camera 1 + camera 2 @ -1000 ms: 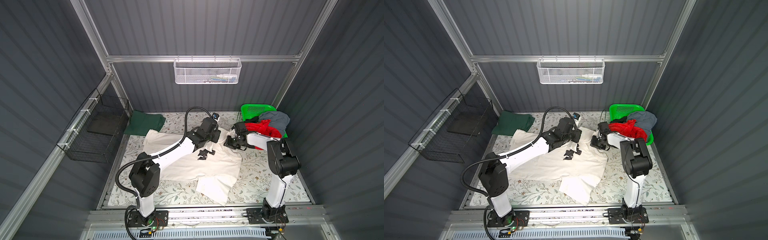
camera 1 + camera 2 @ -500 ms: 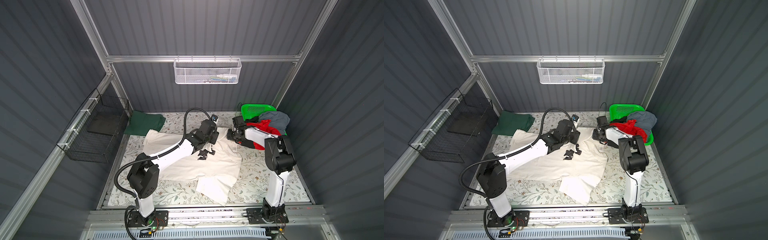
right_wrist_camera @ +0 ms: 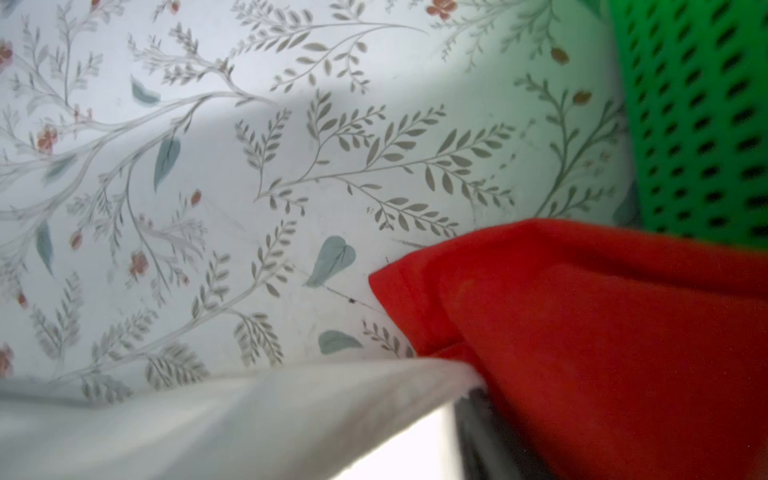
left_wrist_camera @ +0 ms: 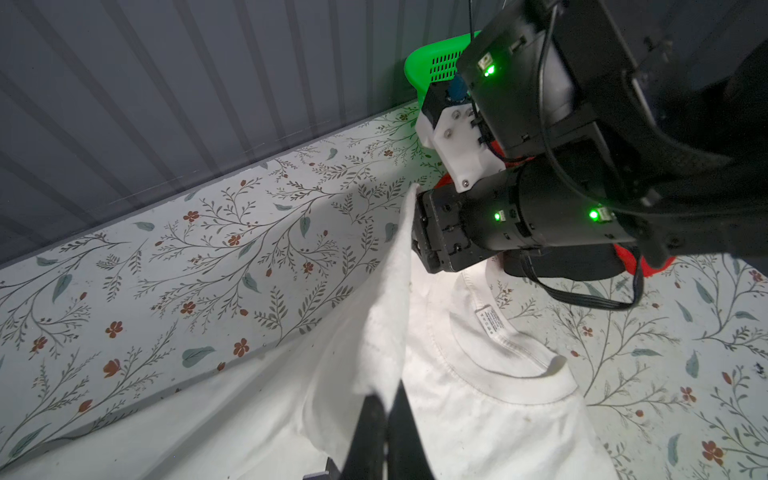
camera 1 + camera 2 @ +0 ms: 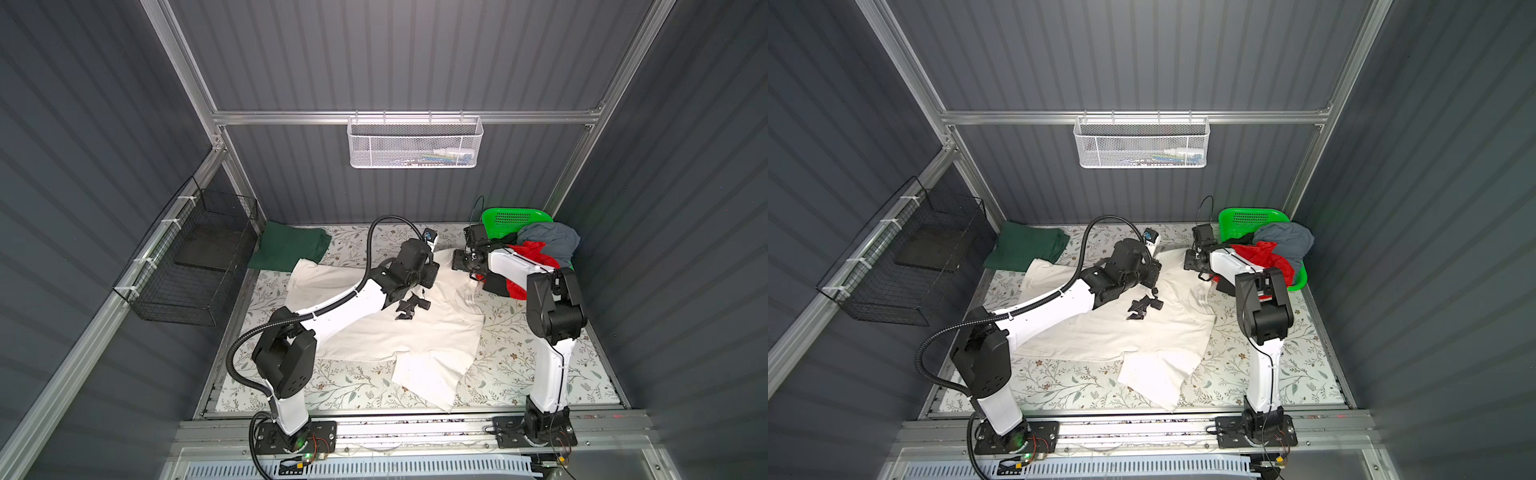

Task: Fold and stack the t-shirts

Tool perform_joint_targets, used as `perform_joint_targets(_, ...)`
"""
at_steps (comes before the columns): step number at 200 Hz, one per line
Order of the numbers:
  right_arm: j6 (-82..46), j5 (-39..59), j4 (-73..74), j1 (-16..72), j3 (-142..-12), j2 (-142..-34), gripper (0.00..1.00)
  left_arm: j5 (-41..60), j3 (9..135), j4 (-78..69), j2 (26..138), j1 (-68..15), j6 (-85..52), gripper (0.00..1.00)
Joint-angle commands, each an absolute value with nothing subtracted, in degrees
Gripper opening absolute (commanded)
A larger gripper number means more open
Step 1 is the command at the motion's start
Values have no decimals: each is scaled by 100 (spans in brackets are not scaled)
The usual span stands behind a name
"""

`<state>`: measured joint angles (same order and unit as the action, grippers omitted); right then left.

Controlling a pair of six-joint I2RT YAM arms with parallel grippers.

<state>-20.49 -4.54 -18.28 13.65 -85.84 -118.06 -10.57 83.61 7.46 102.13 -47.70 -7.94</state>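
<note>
— Where is the off-white t-shirt point(image 5: 436, 328)?
— It is spread rumpled across the middle of the flowered desk point(image 5: 519, 365), with one corner trailing toward the front edge. The collar faces up and the label point(image 4: 492, 318) shows inside it. Beside the collar a ridge of cloth stands raised.
— What holds that ridge?
— The left fingers point(image 4: 370, 436) are pressed together on it, pinching the cloth.
— And the other shirts?
— The dark green t-shirt point(image 5: 289, 249) lies folded in the back left corner, just beside an off-white sleeve. The red t-shirt point(image 5: 1273, 259) and grey-blue t-shirt point(image 5: 552, 239) are heaped in the green basket point(image 5: 515, 216) at back right.
— What can't you make out?
— The right fingers point(image 5: 454, 263) are at the ridge's far end, but the cloth partly hides them. I cannot tell how wide they stand or whether they grip. The black t-shirt point(image 5: 496, 284) sits mostly under the right arm point(image 5: 511, 266), and the left arm point(image 5: 345, 307) covers part of the off-white one.
</note>
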Motion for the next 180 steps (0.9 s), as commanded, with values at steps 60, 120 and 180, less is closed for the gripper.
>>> perform_joint_targets(60, -2543, 174, -1716, 1161, -7299, -10519, 99, -234, 8172, 549, 10452, -4829, -1051, 0)
perform_joint_targets(120, -3382, 736, -1612, 870, -6125, -9279, 99, 207, 8164, 437, 10760, -5077, -889, 0)
perform_joint_targets(180, -3166, 728, -1791, 501, -5695, -8665, 98, -283, 8171, 978, 11055, -5932, 18, 15)
